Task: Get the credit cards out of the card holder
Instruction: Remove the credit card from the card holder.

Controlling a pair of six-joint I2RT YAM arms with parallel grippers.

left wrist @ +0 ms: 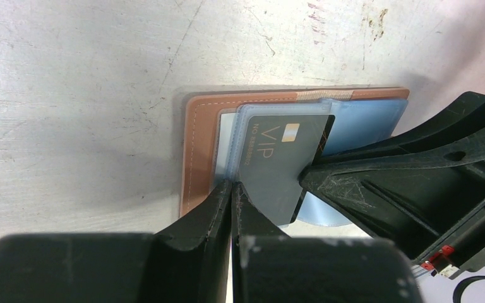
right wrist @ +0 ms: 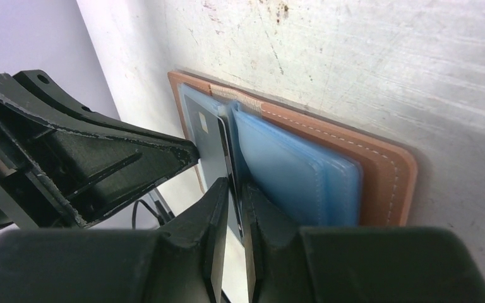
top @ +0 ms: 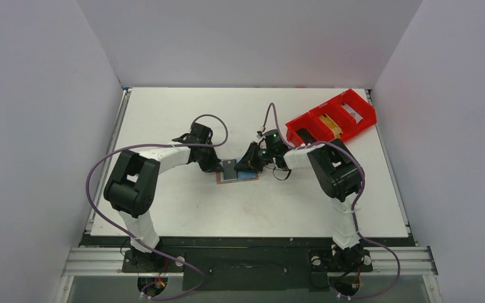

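Card holder (top: 239, 178) lies opened flat under both your claws, near the middle of the table (top: 164, 208); your left claw (left wrist: 230, 189) is closed tight, its tips pressed against the holder's edge by the clear sleeve (left wrist: 227, 145), and you cannot tell whether it pinches anything; your right claw (right wrist: 235, 189) straddles the edge of a dark VIP card (left wrist: 281, 164) with only a thin gap between the fingers, and whether it truly grips the card is not clear; that card stands tilted over the holder's inner face, beside its pale blue pockets (right wrist: 290, 170); seen from above, your left claw reaches in from 9 o'clock of the holder, your right from 3 o'clock; a red tray (top: 331, 120) sits well apart at 2 o'clock, by the table's far right corner.
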